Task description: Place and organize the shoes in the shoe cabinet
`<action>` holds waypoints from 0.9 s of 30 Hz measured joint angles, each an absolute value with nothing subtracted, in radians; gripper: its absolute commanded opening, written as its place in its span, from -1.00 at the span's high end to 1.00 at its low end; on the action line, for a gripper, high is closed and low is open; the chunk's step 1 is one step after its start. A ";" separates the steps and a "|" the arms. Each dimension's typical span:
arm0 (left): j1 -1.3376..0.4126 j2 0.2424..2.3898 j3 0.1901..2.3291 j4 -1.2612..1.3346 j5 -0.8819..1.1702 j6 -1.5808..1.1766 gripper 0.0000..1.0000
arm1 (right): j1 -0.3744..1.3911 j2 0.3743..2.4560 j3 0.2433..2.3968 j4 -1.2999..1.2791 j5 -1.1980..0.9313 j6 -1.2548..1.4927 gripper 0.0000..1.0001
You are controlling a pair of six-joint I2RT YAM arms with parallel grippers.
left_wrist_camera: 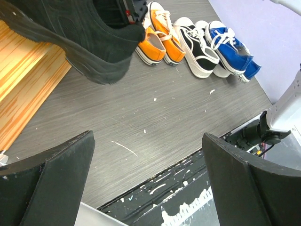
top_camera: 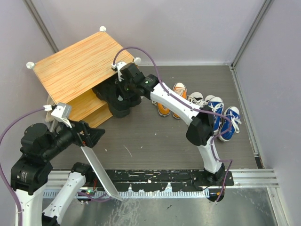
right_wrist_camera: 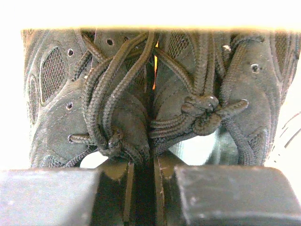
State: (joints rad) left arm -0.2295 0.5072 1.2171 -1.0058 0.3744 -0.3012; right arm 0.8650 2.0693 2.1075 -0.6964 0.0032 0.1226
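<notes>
The right gripper [right_wrist_camera: 153, 176] is clamped on the inner edges of a pair of black shoes [right_wrist_camera: 117, 94] at the open front of the shoe cabinet [top_camera: 80, 66], while the left gripper [left_wrist_camera: 148, 148] hangs nearby, fingers wide apart.

No legible txt, brand, no. or sign in any view. The black sneakers [right_wrist_camera: 141, 94] showed only laces & eyelets, no marking to read. The orange sneakers [left_wrist_camera: 162, 40], black-and-white pair [left_wrist_camera: 197, 47] & blue pair [left_wrist_camera: 233, 47] were too small to make out any logo. The cabinet top [top_camera: 80, 66] showed only wood grain.
</notes>
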 measured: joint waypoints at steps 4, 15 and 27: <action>-0.229 0.505 1.214 -1.005 0.374 -0.301 -0.96 | 0.840 2.143 2.180 -0.665 -0.002 0.134 0.98; -0.229 0.500 1.210 -1.003 0.374 -0.301 -0.96 | 0.830 2.178 2.214 -0.567 -0.012 0.160 0.70; -0.229 0.500 1.197 -0.982 0.373 -0.299 -0.96 | 0.835 2.202 2.212 -0.472 -0.056 0.153 -0.27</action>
State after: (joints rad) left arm -0.2295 0.4999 1.1969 -0.9821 0.3733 -0.2993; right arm 0.8352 2.2024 2.2120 -0.4721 -0.0559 0.1532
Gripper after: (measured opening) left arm 0.980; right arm 0.585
